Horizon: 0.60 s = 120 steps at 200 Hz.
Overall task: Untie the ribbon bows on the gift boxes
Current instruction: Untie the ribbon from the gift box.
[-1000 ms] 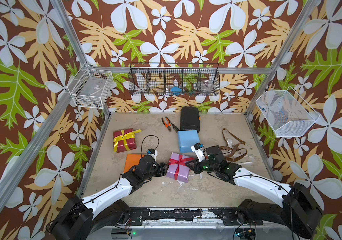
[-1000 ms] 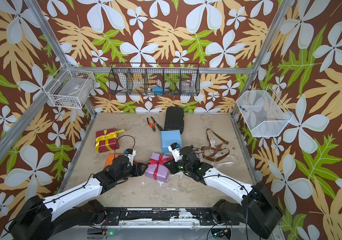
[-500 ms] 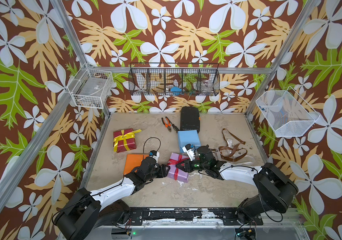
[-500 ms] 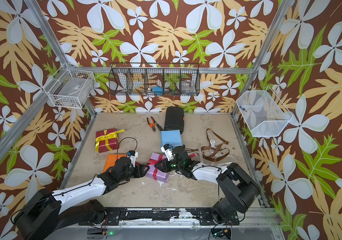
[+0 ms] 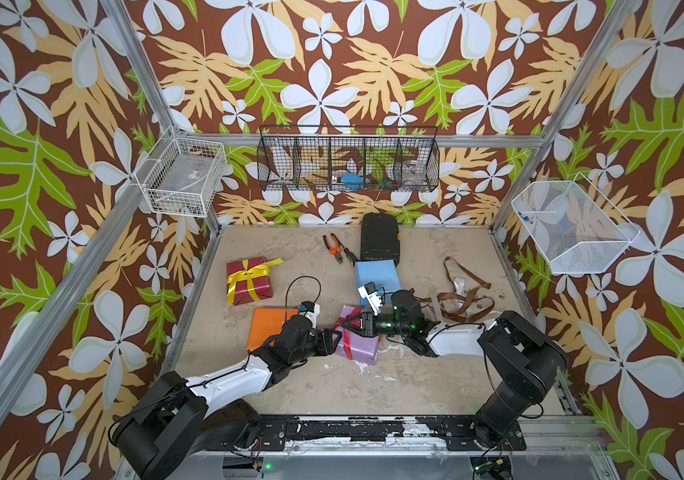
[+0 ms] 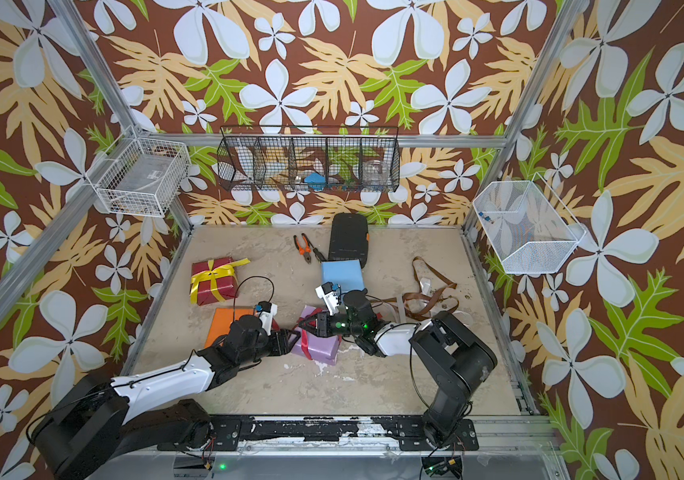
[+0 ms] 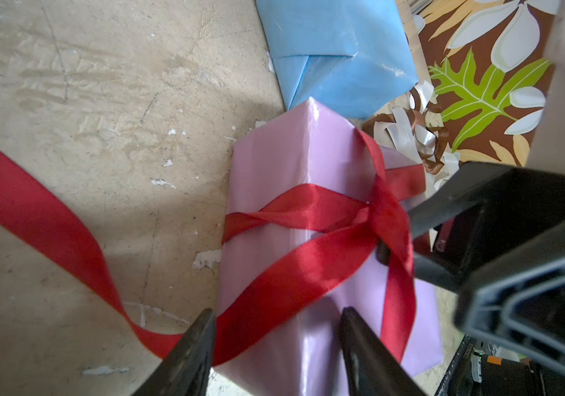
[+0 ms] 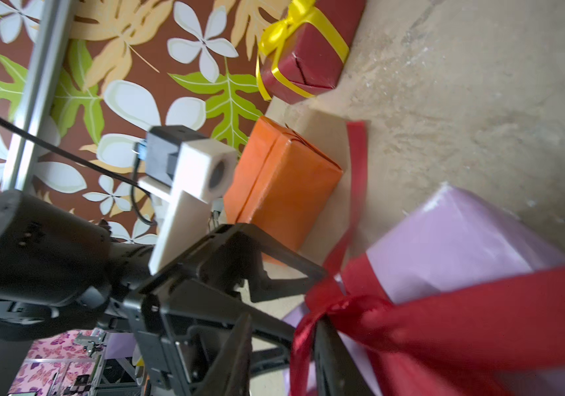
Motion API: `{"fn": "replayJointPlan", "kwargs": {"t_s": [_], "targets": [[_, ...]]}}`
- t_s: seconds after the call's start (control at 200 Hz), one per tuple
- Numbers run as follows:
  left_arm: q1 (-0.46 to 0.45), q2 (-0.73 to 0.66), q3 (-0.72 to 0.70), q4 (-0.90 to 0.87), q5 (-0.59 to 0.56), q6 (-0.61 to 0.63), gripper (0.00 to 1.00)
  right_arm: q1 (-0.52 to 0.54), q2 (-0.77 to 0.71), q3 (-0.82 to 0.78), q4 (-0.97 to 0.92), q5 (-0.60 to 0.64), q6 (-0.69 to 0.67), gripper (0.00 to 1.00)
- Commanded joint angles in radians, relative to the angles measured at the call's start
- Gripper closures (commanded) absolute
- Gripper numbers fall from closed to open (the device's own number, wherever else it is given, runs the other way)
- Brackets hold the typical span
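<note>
My right gripper (image 5: 342, 323) has slid in over the mid-surface lilac box (image 5: 363, 353), jaws narrowly apart at the red ribbon (image 7: 294, 274) knot. The left gripper (image 5: 334, 338), half-spread, straddles its corner. The back-wall basket (image 5: 278, 166) holds a blue object (image 5: 351, 179).

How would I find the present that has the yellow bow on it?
Look at the sandy table, on the robot's left side, below the white wire basket. The dark red box sits there, farther back than the orange box. It alone wears a yellow bow; the orange box has no ribbon.

A lab robot cell: aluminium frame (image 5: 139, 66), floral backdrop walls (image 5: 332, 62).
</note>
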Motion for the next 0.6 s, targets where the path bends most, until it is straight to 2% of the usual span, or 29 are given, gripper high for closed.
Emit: {"fn": "replayJointPlan", "kwargs": {"t_s": [0.0,0.175,0.44,0.52,0.596], "targets": [[-0.001,0.006,-0.010,-0.092,0.002,0.013,0.41,0.001,0.006,0.014,0.213,-0.053,0.082,0.68],[-0.001,-0.001,-0.017,-0.092,-0.001,0.010,0.41,0.001,0.004,0.049,0.335,-0.089,0.134,0.68],[0.000,0.007,-0.017,-0.091,-0.002,0.011,0.40,0.001,-0.055,0.087,0.285,-0.093,0.088,0.68],[0.000,0.006,-0.012,-0.092,0.003,0.009,0.38,0.001,-0.072,0.081,0.196,-0.081,0.044,0.68],[0.000,-0.008,-0.003,-0.097,0.006,0.008,0.36,0.001,-0.109,0.061,0.041,-0.017,-0.036,0.68]]}}
